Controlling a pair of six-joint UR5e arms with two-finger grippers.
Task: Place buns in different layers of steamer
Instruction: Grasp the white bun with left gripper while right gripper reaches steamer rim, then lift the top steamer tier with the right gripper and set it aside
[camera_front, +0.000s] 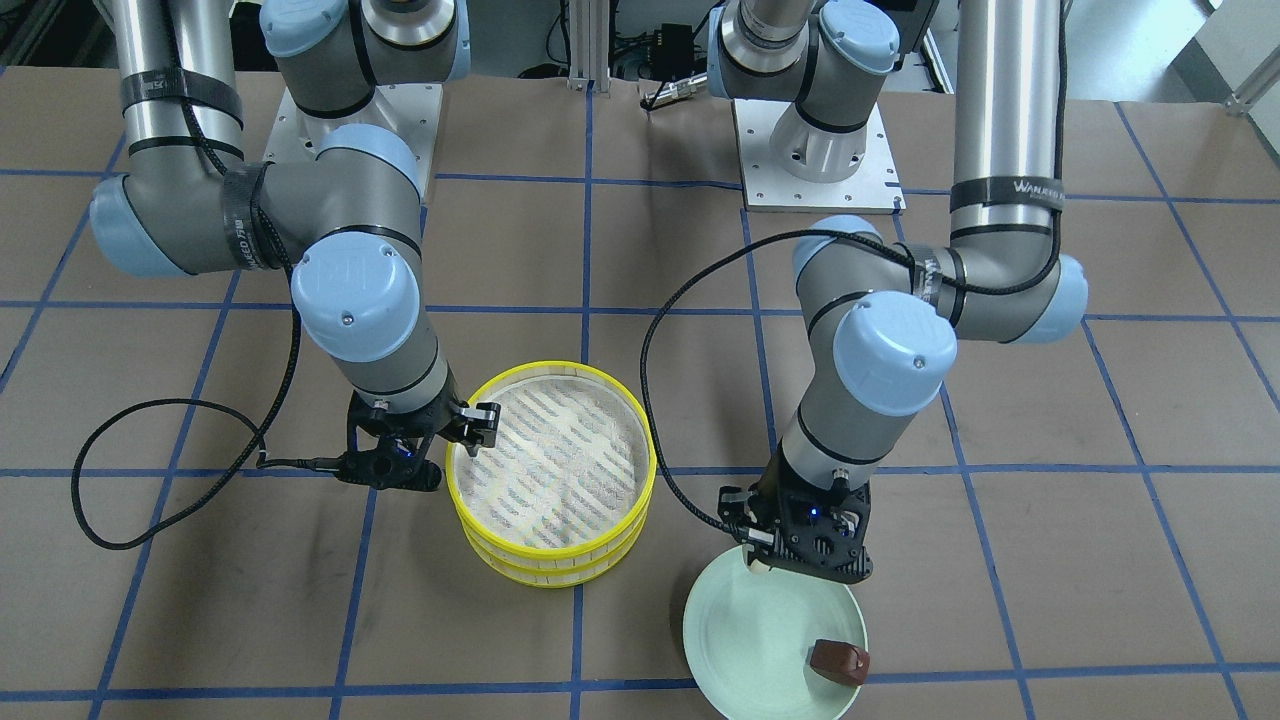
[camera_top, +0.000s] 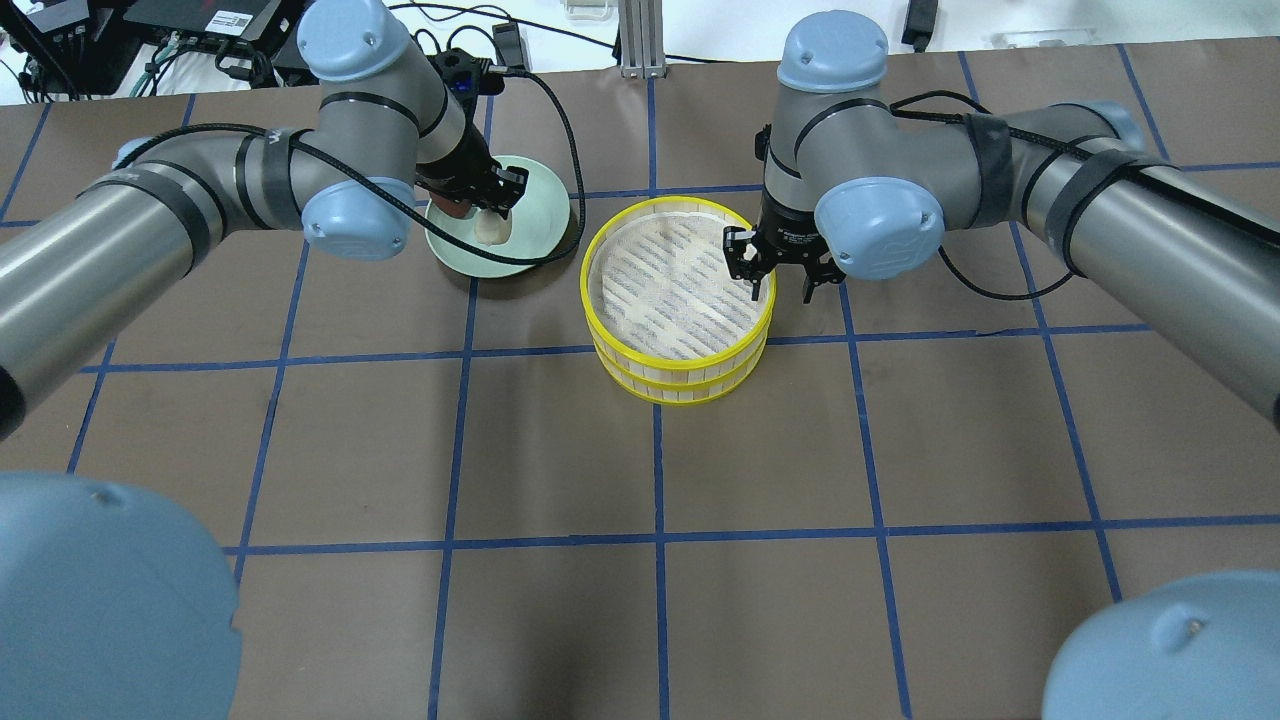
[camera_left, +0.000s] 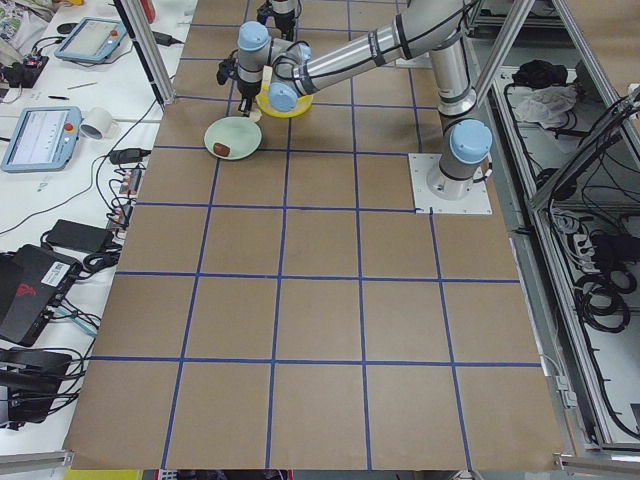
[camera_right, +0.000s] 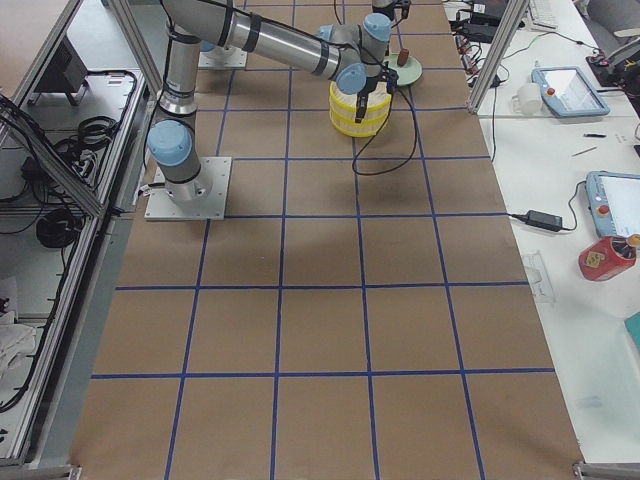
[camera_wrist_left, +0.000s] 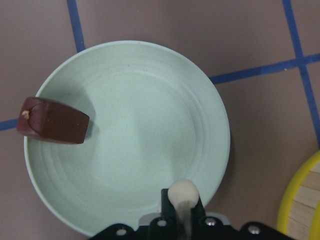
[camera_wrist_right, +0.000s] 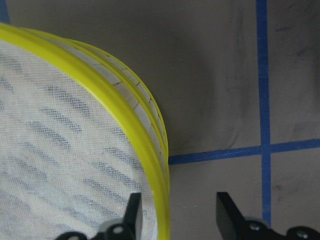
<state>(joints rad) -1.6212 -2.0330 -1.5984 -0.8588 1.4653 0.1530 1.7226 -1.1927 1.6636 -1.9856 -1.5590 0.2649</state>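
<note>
Overhead exterior view shows my left claw (camera_top: 492, 212) clenched on the pale bun (camera_top: 490, 229) at the edge of the green plate (camera_top: 543, 212). I cannot tell whether the bun touches the plate. The brown bun (camera_front: 838, 661) lies at the plate's opposite side, apart from my fingers. The steamer (camera_top: 680, 378), its two trays stacked, stands on the surface (camera_top: 560, 450) beside the plate. My right claw (camera_top: 778, 278) is spread wide astride the top tray's yellow rim, one finger inside and one outside.
</note>
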